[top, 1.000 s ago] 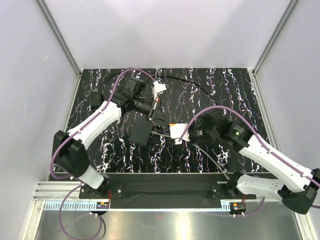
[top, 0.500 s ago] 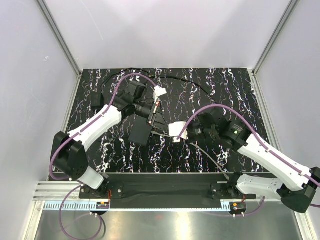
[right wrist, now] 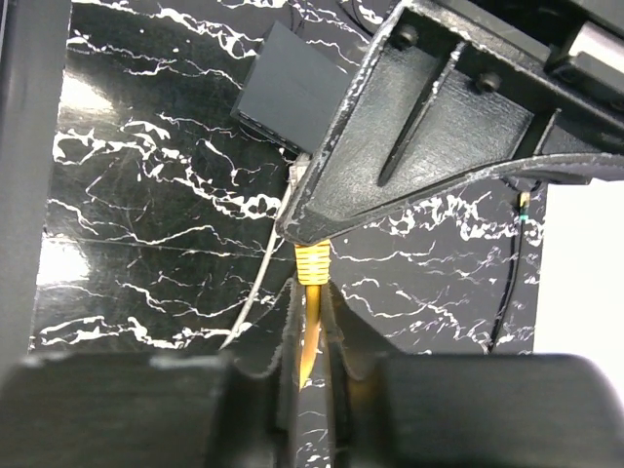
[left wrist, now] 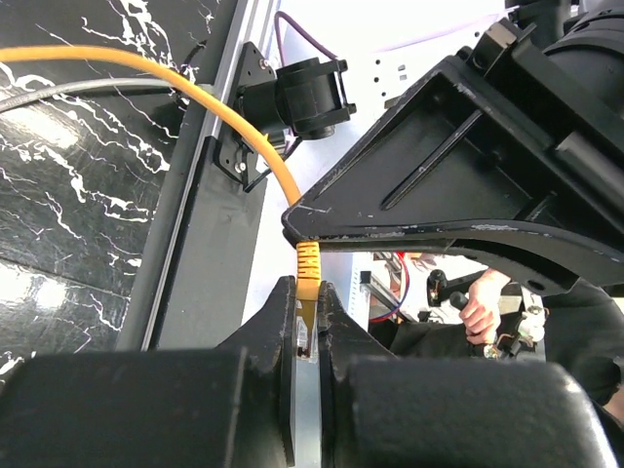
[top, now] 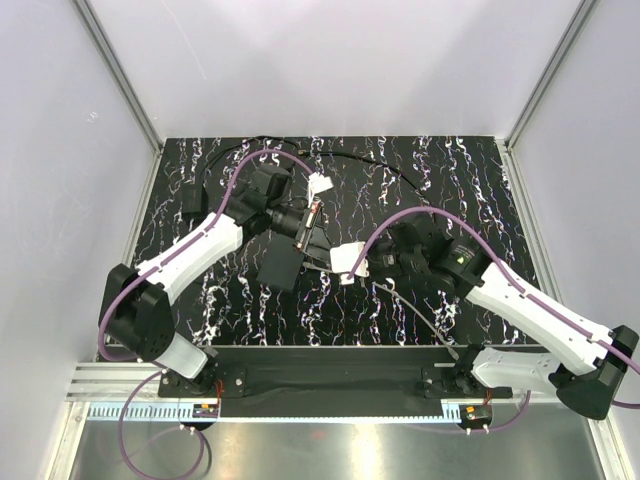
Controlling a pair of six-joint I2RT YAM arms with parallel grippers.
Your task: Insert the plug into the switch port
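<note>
Above the tabletop (top: 450, 180), just beside the switch box (top: 283, 268), the left tool (left wrist: 307, 292) stays clenched on the plug (left wrist: 308, 261). The right tool (right wrist: 312, 292) has slid in from the right, and its jaws have narrowed onto the yellow cable (left wrist: 117, 57) right behind the boot. With both holding the lead, this looks like a regrasp; the plug is not yet in the box's port.
</note>
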